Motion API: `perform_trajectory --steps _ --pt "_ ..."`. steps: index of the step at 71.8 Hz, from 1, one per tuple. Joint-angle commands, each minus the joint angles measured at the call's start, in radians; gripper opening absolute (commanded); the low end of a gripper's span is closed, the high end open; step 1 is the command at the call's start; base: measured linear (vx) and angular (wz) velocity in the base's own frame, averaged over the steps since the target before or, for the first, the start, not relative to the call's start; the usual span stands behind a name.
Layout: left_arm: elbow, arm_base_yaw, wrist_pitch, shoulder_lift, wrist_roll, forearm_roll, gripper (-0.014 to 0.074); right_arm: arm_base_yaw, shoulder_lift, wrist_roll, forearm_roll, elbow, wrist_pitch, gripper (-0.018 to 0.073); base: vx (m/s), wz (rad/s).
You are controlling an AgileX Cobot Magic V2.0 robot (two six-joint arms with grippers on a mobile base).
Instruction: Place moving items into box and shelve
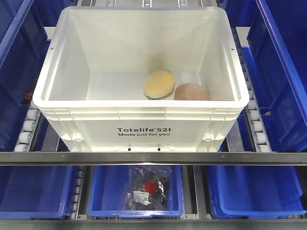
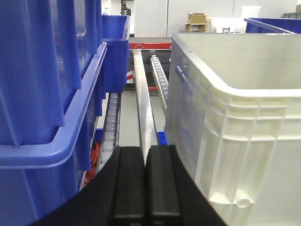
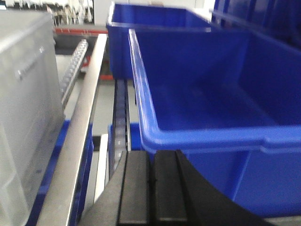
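Surface: no desk here; a roller-track shelf rack, metal rails and small white rollers point(image 1: 29, 125) either side of the box. Steel crossbar point(image 1: 153, 158) runs along the front edge. Room behind, per left wrist view: light wall, cardboard cartons point(image 2: 197, 21) far back, red frame bar point(image 2: 150, 45).

Counts:
- 1 white box point(image 1: 139, 132), printed "Totelife 521 / Made just for you", sitting on the rollers, top open.
- 2 items inside, on box floor toward front right: yellowish round item point(image 1: 159, 84) and pinkish-brown round item point(image 1: 191, 92), just beside each other, poss. touching; can't tell.
- Lower tier: 3 blue bins in a row. Middle bin point(image 1: 136, 211) holds 1 clear bag point(image 1: 147, 189) w/ dark contents and a red bit. Other two: contents not visible.
- More blue bins flank the box L and R on same tier.

Claws:
- Left claw point(image 2: 145, 176): fingers pressed together, clenched on nothing, in the gap between white box wall and stacked blue bins point(image 2: 47, 84).
- Right claw point(image 3: 151, 181): likewise clenched, nothing held, low beside a large blue bin point(image 3: 207, 103); box wall at left of that view, blurred.
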Motion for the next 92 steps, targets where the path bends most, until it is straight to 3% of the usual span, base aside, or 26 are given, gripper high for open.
perform_trajectory --steps 1,9,92 --pt "0.031 -0.001 -0.079 -0.012 -0.010 -0.002 -0.0006 0.000 -0.009 0.006 0.043 -0.001 -0.073 -0.0006 0.00 0.00" --pt "0.031 -0.001 -0.079 -0.012 -0.010 -0.002 -0.0006 0.000 -0.009 0.007 0.096 -0.002 -0.070 -0.0006 0.00 0.00" --pt "0.031 -0.001 -0.079 -0.012 -0.010 -0.002 -0.0006 0.000 -0.009 0.006 0.096 -0.002 -0.067 -0.0006 0.00 0.00"
